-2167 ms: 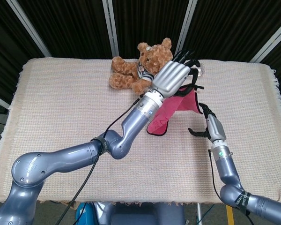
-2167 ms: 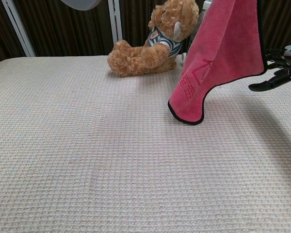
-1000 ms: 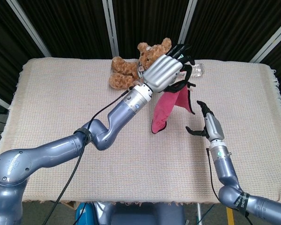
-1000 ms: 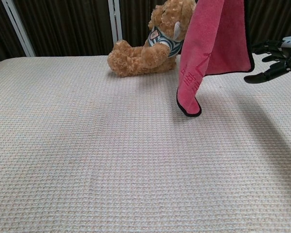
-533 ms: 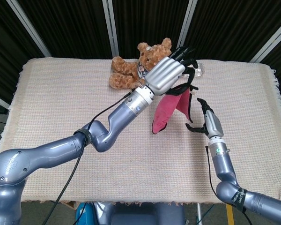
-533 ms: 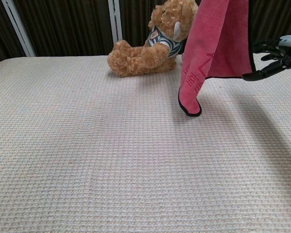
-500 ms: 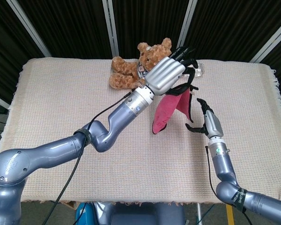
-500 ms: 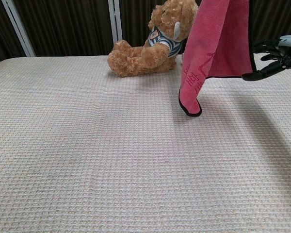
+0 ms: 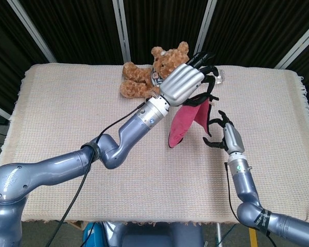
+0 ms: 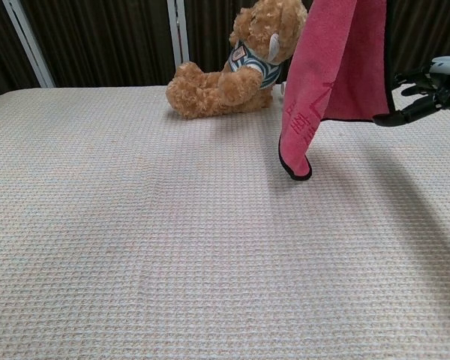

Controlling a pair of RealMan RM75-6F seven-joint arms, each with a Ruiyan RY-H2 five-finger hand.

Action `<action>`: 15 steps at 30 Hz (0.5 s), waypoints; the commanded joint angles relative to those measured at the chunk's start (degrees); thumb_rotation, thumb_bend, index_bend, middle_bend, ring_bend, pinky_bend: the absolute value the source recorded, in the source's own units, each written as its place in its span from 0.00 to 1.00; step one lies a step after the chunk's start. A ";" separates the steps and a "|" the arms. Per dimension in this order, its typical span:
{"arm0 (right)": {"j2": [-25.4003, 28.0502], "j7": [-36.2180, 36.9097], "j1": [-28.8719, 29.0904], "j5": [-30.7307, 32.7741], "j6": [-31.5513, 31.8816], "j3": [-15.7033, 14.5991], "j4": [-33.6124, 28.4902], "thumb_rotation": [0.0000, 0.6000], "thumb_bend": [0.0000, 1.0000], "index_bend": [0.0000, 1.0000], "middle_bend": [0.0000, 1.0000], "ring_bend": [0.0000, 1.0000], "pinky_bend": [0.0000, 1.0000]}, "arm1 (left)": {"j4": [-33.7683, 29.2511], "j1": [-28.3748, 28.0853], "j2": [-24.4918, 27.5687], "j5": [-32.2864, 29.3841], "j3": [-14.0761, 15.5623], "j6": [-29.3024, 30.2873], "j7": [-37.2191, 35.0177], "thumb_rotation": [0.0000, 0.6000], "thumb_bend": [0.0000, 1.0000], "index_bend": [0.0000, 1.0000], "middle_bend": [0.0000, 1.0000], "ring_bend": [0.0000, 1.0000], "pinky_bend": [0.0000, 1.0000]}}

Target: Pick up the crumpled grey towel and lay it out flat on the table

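Note:
The towel (image 9: 188,119) is pink with black edging, not grey. It hangs in the air from my left hand (image 9: 183,85), which grips its top above the table's far middle. In the chest view the towel (image 10: 334,67) drops in a long fold, its lowest corner just above the cloth. My right hand (image 9: 224,133) hovers right of the towel, fingers spread and curved, holding nothing. In the chest view its fingertips (image 10: 382,120) reach the towel's lower right edge; I cannot tell if they touch it.
A brown teddy bear (image 9: 149,72) in a striped shirt sits at the table's far edge, just left of and behind the towel, also visible in the chest view (image 10: 232,67). A small clear object (image 9: 220,76) lies behind my left hand. A beige woven cloth (image 9: 67,113) covers the table.
My right hand has moved left, closer to the towel's right edge. The hanging towel has narrowed into a fold and shifted slightly left with my left hand.

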 commanded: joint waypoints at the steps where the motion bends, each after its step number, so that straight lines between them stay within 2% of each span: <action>1: -0.22 -0.38 0.29 0.16 0.14 0.10 -0.20 1.00 0.36 0.47 0.01 0.00 0.00 | -0.04 0.00 -0.11 -0.11 0.15 -0.03 0.20 1.00 0.51 0.62 0.28 0.00 0.03; 5: -0.47 -0.28 0.33 0.46 0.54 0.37 -0.25 1.00 0.47 0.57 0.04 0.00 0.00 | 0.00 0.02 -0.29 -0.23 0.35 0.00 0.41 1.00 0.51 0.62 0.28 0.00 0.03; 15: -0.24 0.20 0.06 0.91 0.31 0.40 0.04 1.00 0.51 0.59 0.04 0.00 0.00 | -0.14 -0.10 -0.67 -0.61 0.31 0.37 0.80 1.00 0.51 0.62 0.28 0.00 0.03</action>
